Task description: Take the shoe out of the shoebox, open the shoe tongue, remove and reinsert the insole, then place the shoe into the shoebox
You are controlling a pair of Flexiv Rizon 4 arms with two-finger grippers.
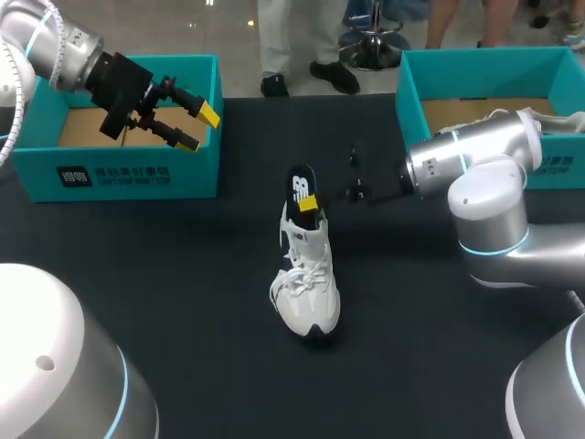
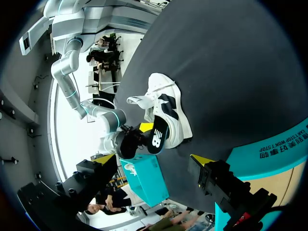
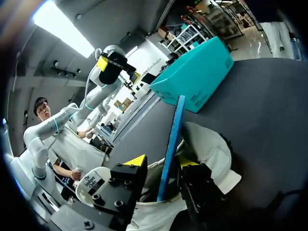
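Note:
A white shoe [image 1: 309, 279] lies on the dark table, toe toward me. Its dark insole [image 1: 300, 185] stands upright out of the heel opening. My right gripper [image 1: 309, 203] is at the heel. In the right wrist view the insole's blue edge [image 3: 171, 139] rises between the yellow-tipped fingers of that gripper [image 3: 162, 161], which stand apart without pinching it. My left gripper [image 1: 192, 126] hangs open and empty over the left teal shoebox [image 1: 128, 169]. The left wrist view shows the shoe [image 2: 168, 108] and insole [image 2: 157, 137] well ahead of one finger [image 2: 216, 180].
A second teal shoebox [image 1: 484, 69] stands at the back right, partly hidden by my right arm [image 1: 484, 174]. Dark tabletop lies bare in front of the shoe and to its left.

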